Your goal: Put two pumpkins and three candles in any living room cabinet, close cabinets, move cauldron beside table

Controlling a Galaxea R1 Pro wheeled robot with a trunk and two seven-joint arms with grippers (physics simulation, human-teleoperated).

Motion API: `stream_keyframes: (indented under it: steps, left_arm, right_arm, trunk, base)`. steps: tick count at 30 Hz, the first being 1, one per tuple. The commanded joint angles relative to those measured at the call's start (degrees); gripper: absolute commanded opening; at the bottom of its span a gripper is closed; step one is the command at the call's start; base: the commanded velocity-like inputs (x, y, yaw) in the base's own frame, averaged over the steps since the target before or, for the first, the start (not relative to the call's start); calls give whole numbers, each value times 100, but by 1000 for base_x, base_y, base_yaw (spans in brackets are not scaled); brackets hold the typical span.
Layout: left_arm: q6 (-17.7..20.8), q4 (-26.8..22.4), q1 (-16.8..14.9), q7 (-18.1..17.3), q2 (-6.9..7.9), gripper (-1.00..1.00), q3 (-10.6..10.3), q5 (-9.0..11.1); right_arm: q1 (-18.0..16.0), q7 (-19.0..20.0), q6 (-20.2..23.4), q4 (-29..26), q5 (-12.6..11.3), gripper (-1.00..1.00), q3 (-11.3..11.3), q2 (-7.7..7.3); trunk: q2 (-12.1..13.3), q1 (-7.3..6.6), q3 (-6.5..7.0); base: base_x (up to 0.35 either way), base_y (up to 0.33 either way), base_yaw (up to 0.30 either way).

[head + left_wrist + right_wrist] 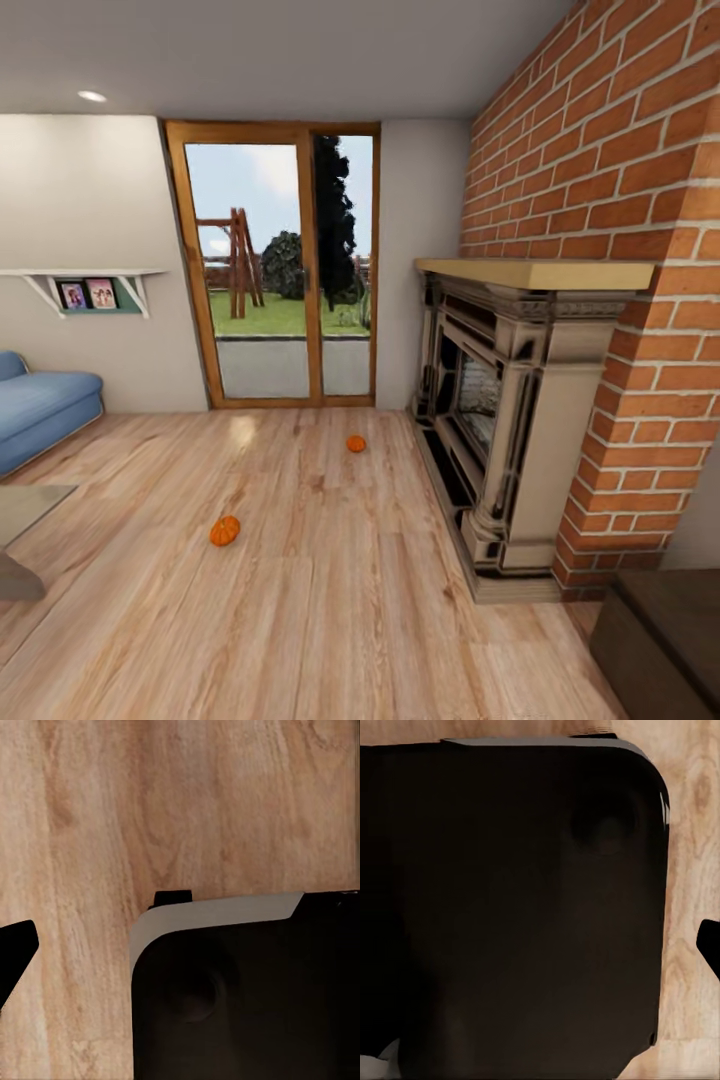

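Note:
Two small orange pumpkins lie on the light wood floor in the head view: the nearer pumpkin (224, 531) at centre left, the farther pumpkin (356, 443) close to the fireplace. A corner of the dark brown cabinet (665, 640) shows at the lower right. The glassy corner of the table (25, 505) pokes in at the left edge. The candles and the cauldron are out of view. One black fingertip (16, 949) crosses the left wrist view's edge, and another fingertip (709, 945) crosses the right wrist view's edge, both above floor beside the robot's black base (247, 997).
A brick fireplace (500, 410) with a wooden mantel juts out along the right wall. A blue sofa (40, 410) stands at the far left. A glass patio door (280, 270) fills the back wall, with a small shelf (90, 290) to its left.

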Motion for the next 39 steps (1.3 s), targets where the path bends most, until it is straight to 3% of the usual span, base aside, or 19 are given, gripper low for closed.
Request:
stream_keyframes:
  steps: [1,6,13,29,34,39]
  left_arm:
    - [-19,3,-3,-3,1,100,-18,-2]
    - [-19,2,-5,-1,1,100,-13,-2]
    - [-19,1,-5,-2,1,100,-13,-2]
    - [-19,1,-5,-1,1,100,-11,-2]
    - [-19,1,-5,-3,1,100,-11,-2]
    - [-19,3,-5,-1,1,100,-10,-2]
  right_arm:
    - [-4,1,-27,11,-4,100,-34,22]
    - [-4,1,-27,16,-272,100,-171,198]
    - [-4,1,-27,51,-496,100,-240,225]
    - [-4,1,-28,85,-510,100,-235,232]
    - [-4,1,-34,85,-510,100,-235,373]
    - [-4,1,-41,80,-510,100,-234,404]
  trunk:
    - [-3,0,-5]
    - [-3,0,-5]
    - [-3,0,-5]
    - [-3,0,-25]
    - [-3,0,-29]
    - [-3,0,-30]
  base:
    - [0,0,-294]
    - [0,0,-294]
    - [0,0,-294]
    - [0,0,-288]
    - [0,0,-278]
    - [0,0,-276]
